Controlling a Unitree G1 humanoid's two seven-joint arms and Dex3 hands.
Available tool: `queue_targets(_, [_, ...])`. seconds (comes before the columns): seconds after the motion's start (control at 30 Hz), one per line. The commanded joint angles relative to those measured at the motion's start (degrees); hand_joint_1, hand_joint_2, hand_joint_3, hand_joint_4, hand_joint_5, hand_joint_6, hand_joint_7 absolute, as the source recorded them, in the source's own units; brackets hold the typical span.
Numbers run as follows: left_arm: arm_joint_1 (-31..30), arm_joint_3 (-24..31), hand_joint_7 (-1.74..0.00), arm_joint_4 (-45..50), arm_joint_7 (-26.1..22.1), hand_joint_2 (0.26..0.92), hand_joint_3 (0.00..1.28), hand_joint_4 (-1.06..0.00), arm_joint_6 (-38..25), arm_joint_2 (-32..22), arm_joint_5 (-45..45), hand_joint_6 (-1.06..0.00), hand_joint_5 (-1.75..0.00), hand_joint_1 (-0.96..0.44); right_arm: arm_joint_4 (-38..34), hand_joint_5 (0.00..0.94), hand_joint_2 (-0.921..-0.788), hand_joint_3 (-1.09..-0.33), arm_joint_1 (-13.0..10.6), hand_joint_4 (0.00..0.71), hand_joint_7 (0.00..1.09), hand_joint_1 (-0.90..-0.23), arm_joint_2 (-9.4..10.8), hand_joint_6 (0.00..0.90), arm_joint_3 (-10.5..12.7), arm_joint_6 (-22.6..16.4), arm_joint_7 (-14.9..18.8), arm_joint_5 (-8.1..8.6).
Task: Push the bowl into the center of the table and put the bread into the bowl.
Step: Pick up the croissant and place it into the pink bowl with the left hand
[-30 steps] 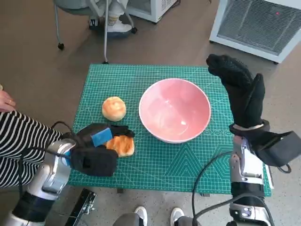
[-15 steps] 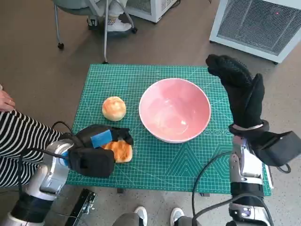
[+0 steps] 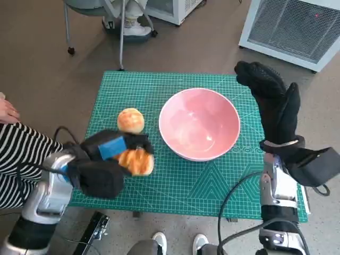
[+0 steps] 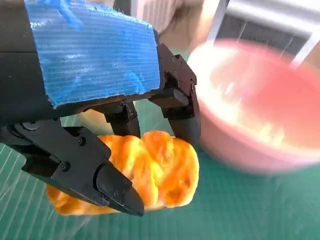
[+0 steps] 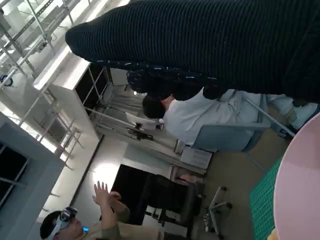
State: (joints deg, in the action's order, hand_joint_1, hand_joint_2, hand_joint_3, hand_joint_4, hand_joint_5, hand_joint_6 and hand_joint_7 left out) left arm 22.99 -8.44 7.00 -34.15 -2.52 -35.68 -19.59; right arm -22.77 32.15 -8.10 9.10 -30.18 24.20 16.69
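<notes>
Left hand [image 3: 109, 159]: near the desk's front left corner, fingers clamped round the bread [image 3: 136, 161]. A second ago the bread lay on the green mat under this hand; now hand and bread sit higher and nearer the bowl, so the bread reads as lifted off the mat. The left wrist view shows black fingers [image 4: 182, 107] pressing one side of the golden loaf [image 4: 150, 175] and another digit under it, with the blurred pink bowl [image 4: 260, 115] just beyond.

Bread, status: grasped, off the desk [image 3: 212, 186], not yet over the bowl.

Second bun [image 3: 130, 120]: round, on the mat behind the left hand, toward the left edge, untouched and unmoved.

Bowl [image 3: 199, 124]: pink, empty, about mid-desk, slightly toward the right edge; unchanged in place. The push step looks done.

Right hand [image 3: 272, 103]: gloved, upright beside the bowl's right side near the right edge, holding nothing, fingers extended; position unchanged.

Judgement: the remaining work is a short carry rightward and a release over the bowl.
</notes>
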Motion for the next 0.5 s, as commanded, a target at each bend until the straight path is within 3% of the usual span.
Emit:
queue_targets(0.03, [5.84,1.53,-1.13,1.95,1.65,0.917,0.01,-0.83,-1.05,2.21,1.68,-0.63,-1.04,0.0,-1.01,0.002,-0.921,-0.692,-1.26,0.168,0.36,-0.681,-0.35,0.104,0.62,0.63,0.73,0.95])
queue_targets(0.5, [17.46,-0.21,-1.15,0.11,8.59,0.916,0.01,-0.84,-1.15,10.59,0.56,-0.63,-1.03,0.0,0.04,0.005,-0.921,-0.69,-2.28,0.177,0.36,-0.682,-0.72,0.117,1.04,0.43,0.6,1.27])
